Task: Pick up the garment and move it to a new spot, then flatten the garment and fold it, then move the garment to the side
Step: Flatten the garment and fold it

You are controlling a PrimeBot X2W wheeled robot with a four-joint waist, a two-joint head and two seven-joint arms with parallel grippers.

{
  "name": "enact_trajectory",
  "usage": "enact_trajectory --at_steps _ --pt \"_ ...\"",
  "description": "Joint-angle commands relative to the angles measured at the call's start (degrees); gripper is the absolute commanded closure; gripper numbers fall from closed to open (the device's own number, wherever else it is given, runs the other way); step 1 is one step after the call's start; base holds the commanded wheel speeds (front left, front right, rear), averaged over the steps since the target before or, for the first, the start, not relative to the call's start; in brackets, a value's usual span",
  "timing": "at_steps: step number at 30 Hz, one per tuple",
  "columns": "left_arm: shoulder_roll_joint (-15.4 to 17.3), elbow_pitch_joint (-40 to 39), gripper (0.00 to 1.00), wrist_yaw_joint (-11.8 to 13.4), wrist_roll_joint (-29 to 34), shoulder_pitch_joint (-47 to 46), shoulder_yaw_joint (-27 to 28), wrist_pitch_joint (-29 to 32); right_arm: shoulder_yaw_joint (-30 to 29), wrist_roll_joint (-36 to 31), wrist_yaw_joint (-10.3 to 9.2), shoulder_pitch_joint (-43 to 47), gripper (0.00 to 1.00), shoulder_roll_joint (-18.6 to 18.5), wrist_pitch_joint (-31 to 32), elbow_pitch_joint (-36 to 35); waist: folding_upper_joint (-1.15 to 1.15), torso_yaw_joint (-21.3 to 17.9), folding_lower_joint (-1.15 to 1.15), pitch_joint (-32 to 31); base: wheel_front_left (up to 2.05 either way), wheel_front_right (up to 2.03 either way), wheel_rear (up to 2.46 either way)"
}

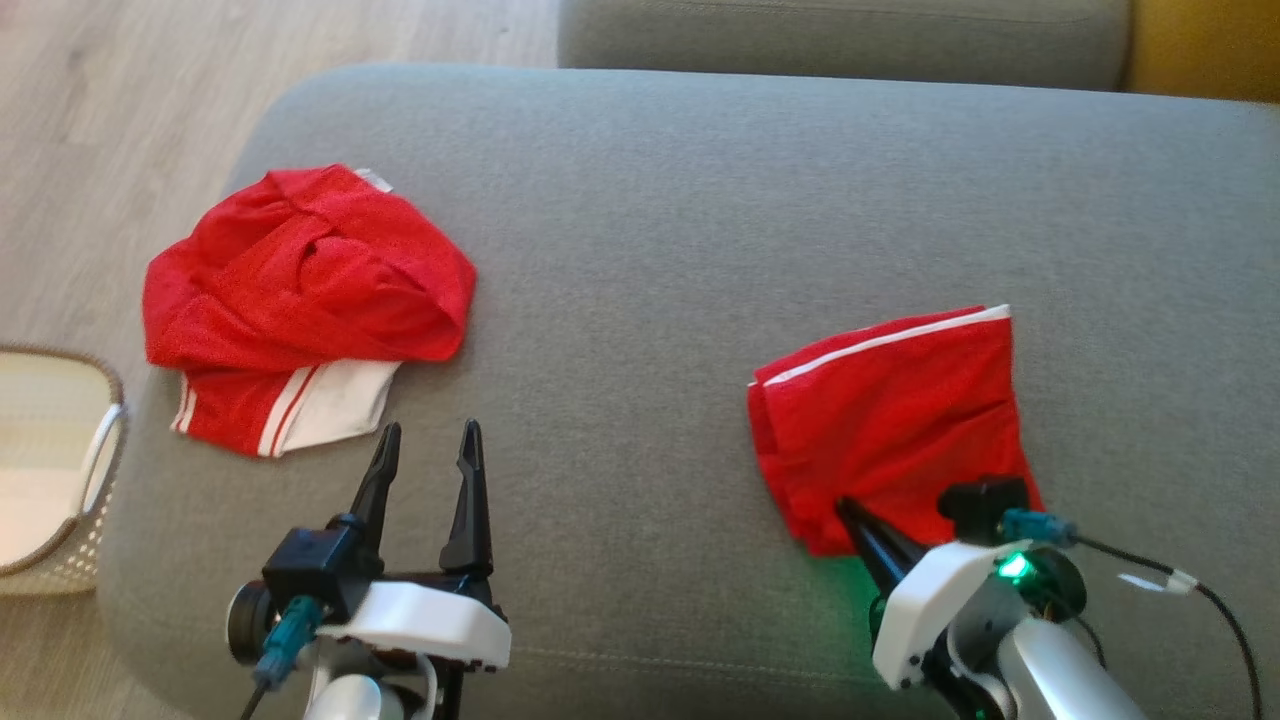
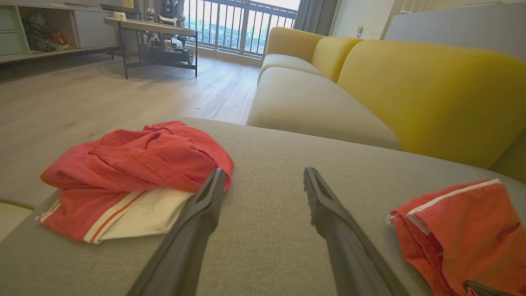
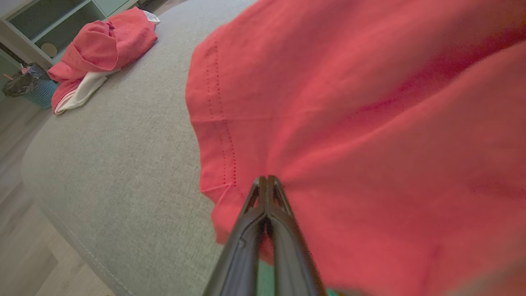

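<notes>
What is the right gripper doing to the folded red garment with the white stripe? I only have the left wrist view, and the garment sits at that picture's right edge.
Observer: The right gripper is shut and pinches the hem of the folded red garment with the white stripe.
Operator: Where along the garment does it hold?
Observer: In the head view it grips the edge nearest the robot, toward that edge's left corner.
Operator: Does my view hide anything on the crumpled red and white garment?
Observer: Yes. A small white label sticks out at its far edge.
</notes>
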Motion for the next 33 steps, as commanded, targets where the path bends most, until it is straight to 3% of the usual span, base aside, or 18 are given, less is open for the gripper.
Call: enact_trajectory --at_steps 1,16,24,33 --pt "0.0 -1.7 0.0 0.1 0.2 -1.5 1.8 -0.3 1.5 0.6 -0.01 0.2 1.0 0.3 0.9 -2.3 0.0 -0.9 0.0 -0.4 0.0 0.0 0.0" --pt "0.0 -1.1 0.0 -0.3 0.8 -1.0 1.6 -0.3 1.5 1.2 -0.01 4.3 1.0 -0.4 8.5 -8.0 0.0 -3.0 0.0 -2.0 0.0 0.0 0.0" --pt "0.0 -1.6 0.0 -0.6 1.2 0.2 3.1 -0.3 -3.0 2.0 -0.01 3.4 1.0 0.1 1.4 -14.4 0.0 -5.1 0.0 -4.1 0.0 0.0 0.0" --pt "0.0 -4.7 0.0 -0.2 1.2 -0.1 5.6 -0.3 -11.2 -3.5 -0.01 2.8 1.0 -0.2 -9.1 -21.9 0.0 -9.0 0.0 -4.7 0.0 0.0 0.0"
